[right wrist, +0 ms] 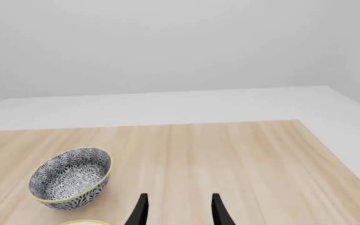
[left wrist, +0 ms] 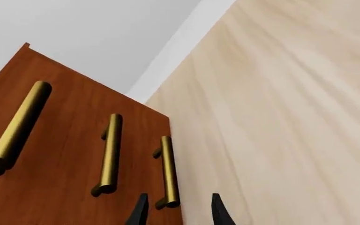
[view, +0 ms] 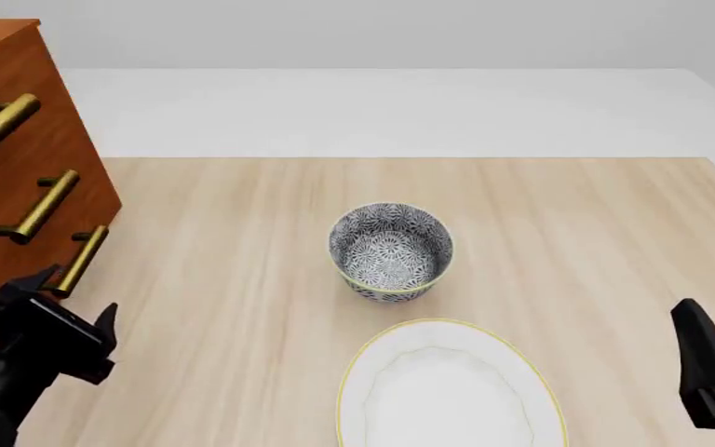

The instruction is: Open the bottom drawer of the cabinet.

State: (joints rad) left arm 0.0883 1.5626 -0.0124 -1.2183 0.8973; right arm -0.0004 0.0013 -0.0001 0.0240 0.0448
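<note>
While all three drawers sit flush in the cabinet [view: 16,177], your task is barely begun: the bottom drawer [view: 34,279] is closed and nothing grips its brass handle [view: 81,262]. In the front view the cabinet stands at nine to ten o'clock on the tabletop [view: 581,242], and your left gripper [view: 72,303] hovers just beside that lowest handle, fingers spread and holding nothing. You have yet to close on the bar and pull. Your right gripper [view: 706,358] waits at four o'clock, fingers parted, empty.

Only the left wrist view shows the handle's near end lying between the two fingers, closer to the left one. Only the front view shows most of the plate [view: 451,391], at six o'clock from the patterned bowl [view: 390,251].
</note>
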